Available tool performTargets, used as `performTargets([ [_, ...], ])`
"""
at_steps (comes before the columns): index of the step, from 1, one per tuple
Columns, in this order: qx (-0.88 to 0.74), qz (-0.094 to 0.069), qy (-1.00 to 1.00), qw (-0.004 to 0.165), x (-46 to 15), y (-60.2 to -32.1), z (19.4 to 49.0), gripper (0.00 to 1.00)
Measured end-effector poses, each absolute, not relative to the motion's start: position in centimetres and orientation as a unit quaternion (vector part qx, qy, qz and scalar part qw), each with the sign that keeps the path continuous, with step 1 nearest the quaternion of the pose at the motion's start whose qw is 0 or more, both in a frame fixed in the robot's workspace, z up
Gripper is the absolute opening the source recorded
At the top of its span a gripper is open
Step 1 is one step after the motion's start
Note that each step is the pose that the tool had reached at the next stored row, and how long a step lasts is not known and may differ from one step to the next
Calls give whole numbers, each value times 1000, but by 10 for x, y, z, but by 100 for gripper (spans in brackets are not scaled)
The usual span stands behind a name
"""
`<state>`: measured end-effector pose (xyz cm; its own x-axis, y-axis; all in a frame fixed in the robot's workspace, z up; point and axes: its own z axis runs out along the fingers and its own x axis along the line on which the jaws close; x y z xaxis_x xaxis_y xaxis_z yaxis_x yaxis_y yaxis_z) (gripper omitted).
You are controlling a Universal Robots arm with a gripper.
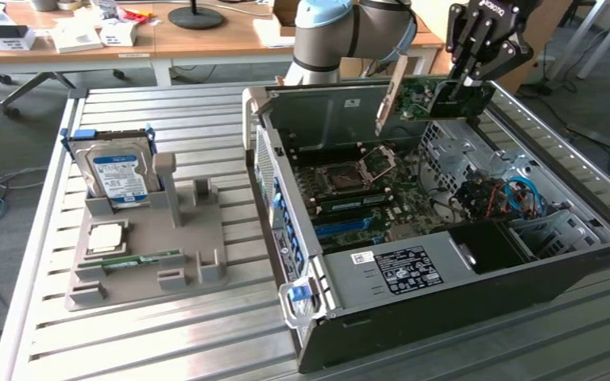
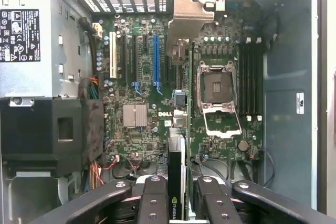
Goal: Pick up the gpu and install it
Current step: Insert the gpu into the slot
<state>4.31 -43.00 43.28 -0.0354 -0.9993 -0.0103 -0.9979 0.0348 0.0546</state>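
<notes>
My gripper (image 1: 456, 89) is shut on the gpu (image 1: 432, 97), a green circuit card with a metal bracket at one end. It hangs on edge above the far rim of the open computer case (image 1: 283, 198). In the wrist view the gpu (image 2: 176, 166) appears edge-on between the black fingers (image 2: 153, 203), its metal bracket (image 2: 186, 19) at the far end. It hovers over the motherboard (image 2: 136, 87). The long blue slot (image 2: 155, 61) lies just to one side of the card's line, and the card is well clear of the board.
A grey fixture (image 1: 178, 266) on the slatted metal table (image 1: 125, 341) holds a hard drive (image 1: 120, 171), a processor (image 1: 107, 236) and a memory stick (image 1: 140, 259). Inside the case are the power supply (image 1: 411, 270), drive bays (image 1: 559, 230) and blue cables (image 1: 517, 194).
</notes>
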Motion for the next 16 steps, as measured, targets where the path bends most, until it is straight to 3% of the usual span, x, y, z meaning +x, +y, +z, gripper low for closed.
performTargets([
  [16,695,-21,-718,12,40,-430,430,26],
])
